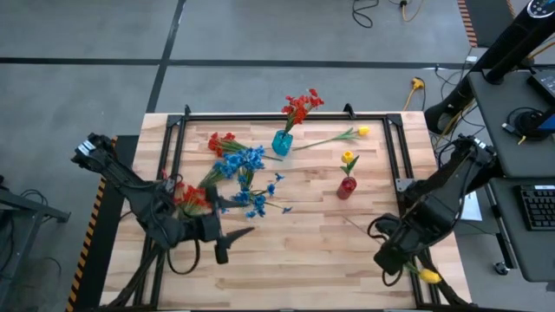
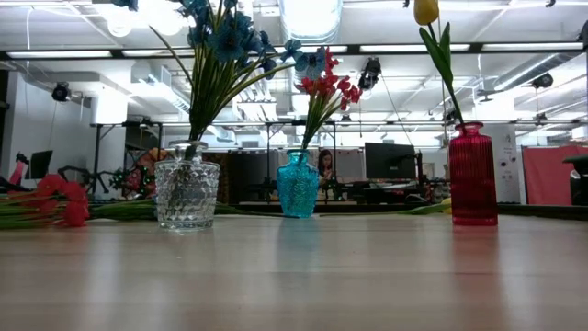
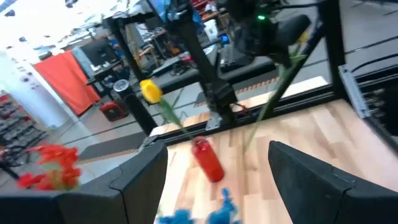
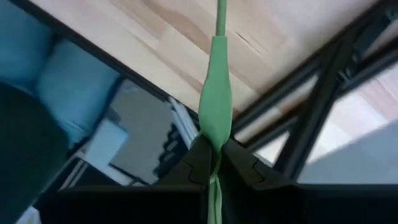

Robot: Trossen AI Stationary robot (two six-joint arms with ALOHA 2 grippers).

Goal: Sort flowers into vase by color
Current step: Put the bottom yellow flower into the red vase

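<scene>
A clear vase (image 2: pixel 186 193) holds blue flowers (image 1: pixel 238 163), a blue vase (image 1: pixel 281 143) holds red ones, and a red vase (image 1: pixel 347 187) holds one yellow flower. Loose on the table lie red flowers and a yellow flower (image 1: pixel 347 135). My right gripper (image 1: pixel 395 258) is raised over the near right corner, shut on another yellow flower (image 1: pixel 427 276). Near the front left, my left gripper (image 1: pixel 236 236) stands open and close to level, pointing toward the red vase (image 3: pixel 208 158), with nothing between its fingers. My right gripper pinches the yellow flower's green stalk (image 4: pixel 215 144) between its two fingertips, just below a narrow leaf (image 4: pixel 216 102). The fingers slant downward and lie across the stalk. The flower is lifted, its head (image 1: pixel 427 276) past the gripper and its long stalk (image 3: pixel 273 93) slanting down toward the table.
A black frame rail (image 1: pixel 286 115) runs around the tabletop. Bare wood (image 1: pixel 303 251) lies between the two grippers along the near side. A desk with a keyboard (image 1: pixel 539 206) stands beyond the right edge. Cables lie on the floor beyond the far edge.
</scene>
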